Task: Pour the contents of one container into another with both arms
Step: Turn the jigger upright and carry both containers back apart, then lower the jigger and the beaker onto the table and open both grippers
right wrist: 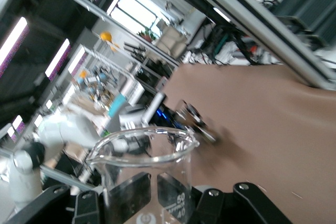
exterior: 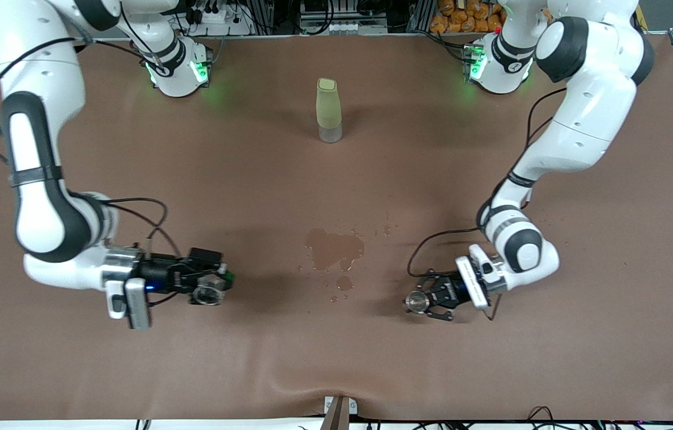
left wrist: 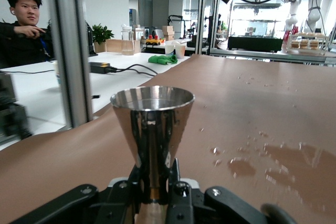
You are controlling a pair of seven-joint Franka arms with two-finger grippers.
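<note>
Jigger [exterior: 415, 302], liquid inside, clamped in left pincer [exterior: 426, 304]; right pincer [exterior: 212, 291] clamps empty clear cup [exterior: 207, 295].

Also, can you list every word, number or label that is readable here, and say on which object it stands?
"50" and "40": white graduation marks on the small clear glass cup with a pouring lip, held in the right gripper.
Shiny metal hourglass jigger, in the left gripper: no marking visible.
Tall pale-green bottle: no label visible.
</note>
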